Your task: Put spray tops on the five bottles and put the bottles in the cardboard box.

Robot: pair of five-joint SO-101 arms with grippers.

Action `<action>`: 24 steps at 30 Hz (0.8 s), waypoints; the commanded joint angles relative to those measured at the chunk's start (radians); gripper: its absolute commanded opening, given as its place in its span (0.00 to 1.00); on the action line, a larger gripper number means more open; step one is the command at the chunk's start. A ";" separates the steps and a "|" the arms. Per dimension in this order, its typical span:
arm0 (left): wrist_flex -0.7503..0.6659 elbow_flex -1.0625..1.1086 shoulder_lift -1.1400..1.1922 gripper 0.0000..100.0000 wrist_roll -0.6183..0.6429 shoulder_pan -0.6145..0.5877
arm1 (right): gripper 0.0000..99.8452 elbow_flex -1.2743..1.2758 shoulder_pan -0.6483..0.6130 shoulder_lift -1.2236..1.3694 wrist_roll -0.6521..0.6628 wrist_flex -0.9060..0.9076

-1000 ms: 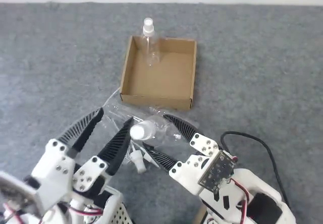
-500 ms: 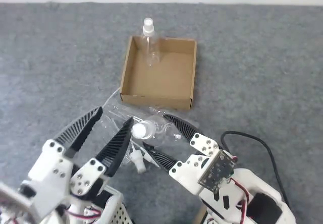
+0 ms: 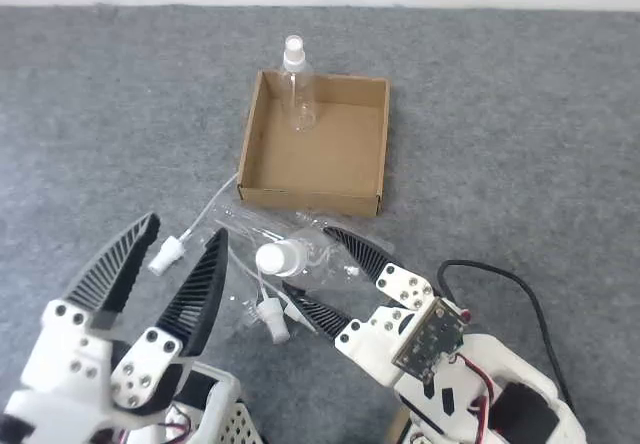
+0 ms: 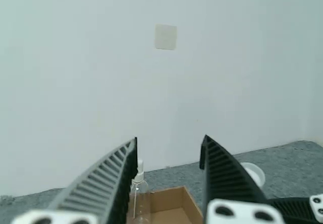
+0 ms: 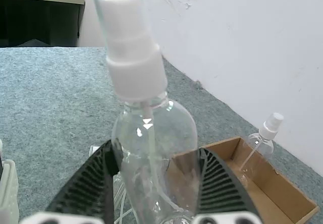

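My right gripper (image 3: pixel 305 257) is shut on a clear bottle (image 3: pixel 300 256) that carries a white spray top (image 3: pixel 272 258); in the right wrist view the bottle (image 5: pixel 154 148) stands upright between the fingers with its spray top (image 5: pixel 130 47) above. My left gripper (image 3: pixel 187 226) hangs open to the left of it, holding nothing, and its fingers (image 4: pixel 108 186) frame the far scene. The cardboard box (image 3: pixel 262 134) lies beyond, with one capped bottle (image 3: pixel 297 89) at its far edge, the same capped bottle (image 4: pixel 137 183) as in the left wrist view. A loose spray top (image 3: pixel 165 254) lies under the left gripper.
More loose spray tops (image 3: pixel 270 319) and clear plastic bottles (image 3: pixel 245 226) lie on the grey carpet in front of the box. A white basket (image 3: pixel 225 414) sits at the near edge by the left arm. A black cable (image 3: pixel 500 274) loops beside the right arm.
My left gripper has drawn back and to the left, away from the held bottle's top, uncovering a loose spray top on the carpet. The right gripper and its bottle have stayed put.
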 commanded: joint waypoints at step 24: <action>0.002 0.139 0.003 0.19 -0.011 0.110 | 0.02 -0.012 -0.008 0.008 -0.002 -0.025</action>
